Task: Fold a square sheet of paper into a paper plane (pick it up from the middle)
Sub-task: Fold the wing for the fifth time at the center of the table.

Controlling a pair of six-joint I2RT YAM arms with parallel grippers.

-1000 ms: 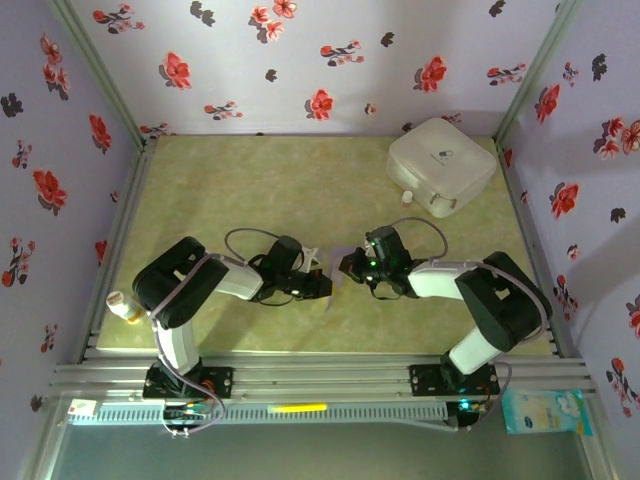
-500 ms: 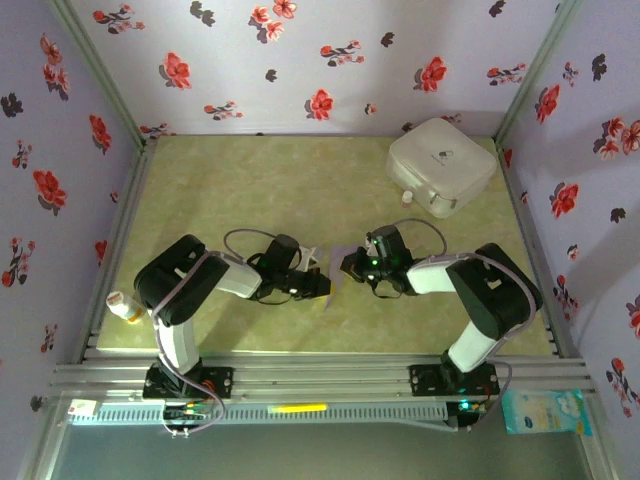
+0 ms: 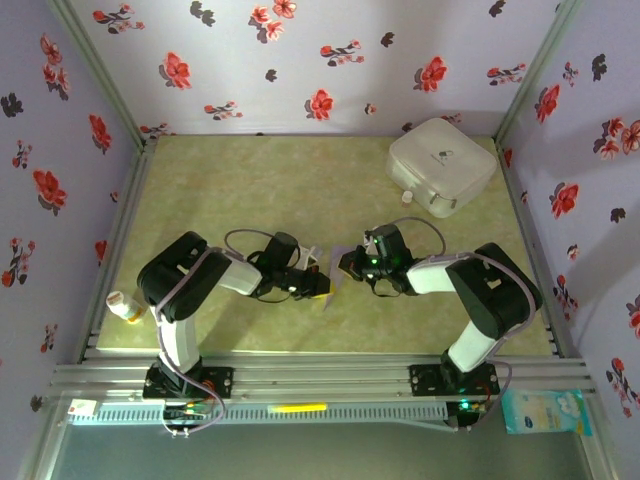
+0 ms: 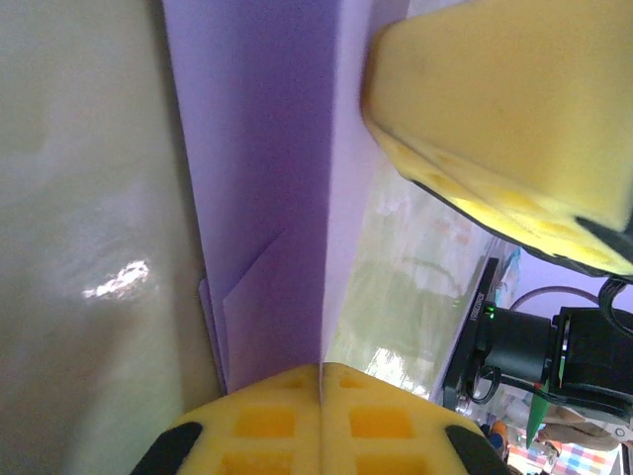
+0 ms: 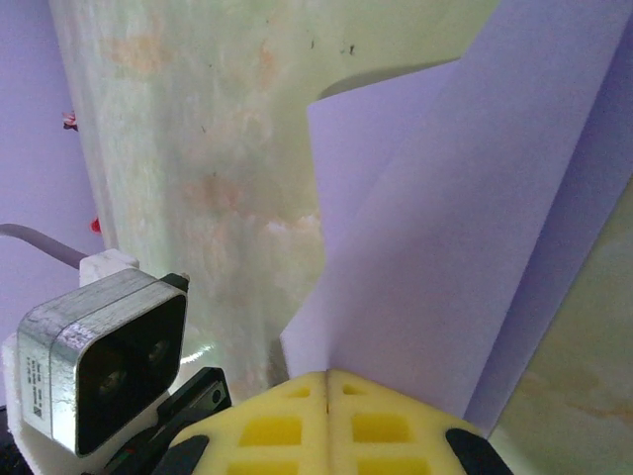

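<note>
Both arms are reaching in toward each other over the near half of the worktop (image 3: 250, 180), about midway between its left and right edges. The left end effector (image 3: 318, 284) comes in from the left and the right end effector (image 3: 347, 264) from the right, tips just beside one another. Between them sits the folded lavender paper sheet (image 3: 331, 276), a small pale sliver from above.

In the left wrist view, the yellow foam pads (image 4: 267, 426) are pressed flat together, no gap at the seam, and the sheet runs straight down into that seam, so the left end effector is clamped on the paper. The sheet stands on edge here, one long straight fold up its middle and a short slanted crease low on its left panel. The other arm's yellow pad looms at the upper right, right against the paper's far side.

From the right wrist, it's the same story: yellow pads (image 5: 386, 430) closed tight, the lavender sheet rising out from between them in overlapping angled layers, throwing a shadow on the green surface. The right end effector is gripping the paper too. Whether the sheet touches the worktop, I can't tell.

Near the far right corner rests the white rounded box (image 3: 441, 165), well apart from the action. A small bottle (image 3: 122, 305) lies at the left edge.
</note>
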